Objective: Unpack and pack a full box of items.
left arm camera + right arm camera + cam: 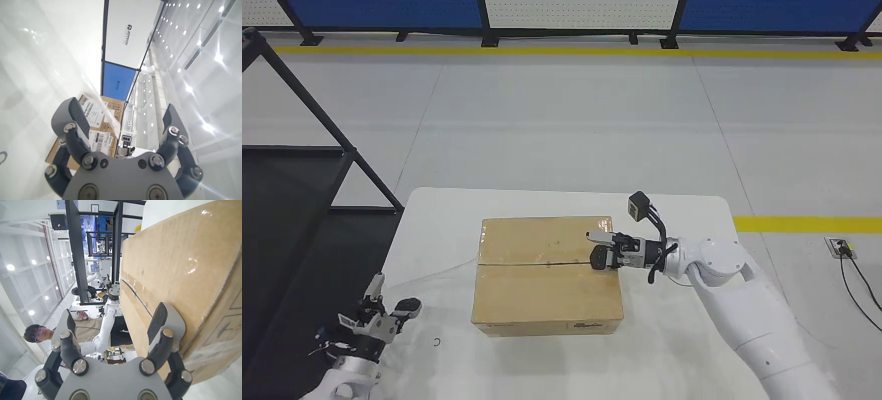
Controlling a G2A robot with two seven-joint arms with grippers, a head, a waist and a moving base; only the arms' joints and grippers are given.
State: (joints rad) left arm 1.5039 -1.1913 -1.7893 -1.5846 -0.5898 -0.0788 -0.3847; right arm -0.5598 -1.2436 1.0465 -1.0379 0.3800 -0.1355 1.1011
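A closed cardboard box (pixel 547 285) sits mid-table, its top flaps meeting at a taped seam (pixel 136 292). My right gripper (pixel 600 250) is open at the box's right edge over the seam. One of its fingers (pixel 158 321) lies against the box top (pixel 179 262); the other hangs clear of it. My left gripper (pixel 377 320) stands open and empty near the table's left front corner, well away from the box. In the left wrist view the gripper (pixel 124 117) faces the labelled side of the box (pixel 54 153). A clear tape strip (pixel 105 111) trails off that side.
The white table (pixel 682 340) has bare room in front of and to the right of the box. A small ring (pixel 437 343) lies on the table between the left gripper and the box. A black frame (pixel 302 120) stands to the left.
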